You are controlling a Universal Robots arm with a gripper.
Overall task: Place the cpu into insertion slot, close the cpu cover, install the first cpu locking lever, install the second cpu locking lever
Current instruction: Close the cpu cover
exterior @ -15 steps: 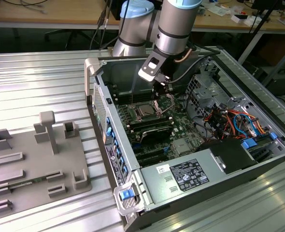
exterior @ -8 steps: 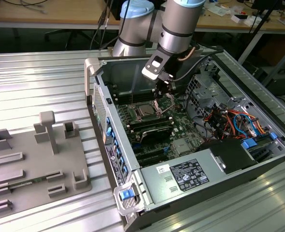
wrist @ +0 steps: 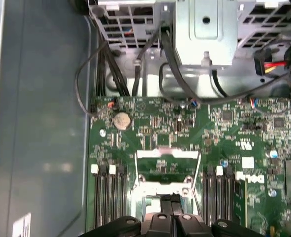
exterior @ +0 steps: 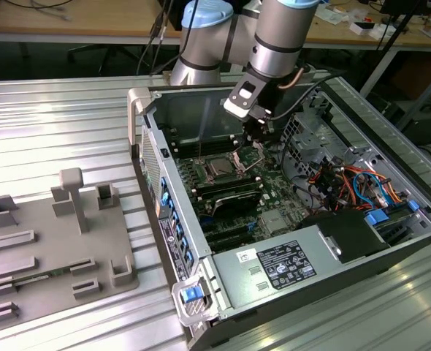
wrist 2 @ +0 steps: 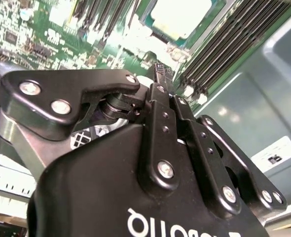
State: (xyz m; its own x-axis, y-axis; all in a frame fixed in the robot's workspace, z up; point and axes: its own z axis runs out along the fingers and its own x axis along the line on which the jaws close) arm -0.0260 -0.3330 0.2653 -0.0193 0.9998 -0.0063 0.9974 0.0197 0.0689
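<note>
One slip is the risk: with the cpu (exterior: 219, 167) seated flat on the motherboard (wrist: 150, 123), the gripper (wrist: 171, 198), fingers pressed together at the half-raised cpu cover (wrist: 167, 154), could skid off its thin edge and gouge the board.

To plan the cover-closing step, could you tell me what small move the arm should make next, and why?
Probably nudge the gripper against the cpu cover to tip it down. The cpu seems already seated in place, the cover stands raised, and the jaws look shut close by its frame.
</note>
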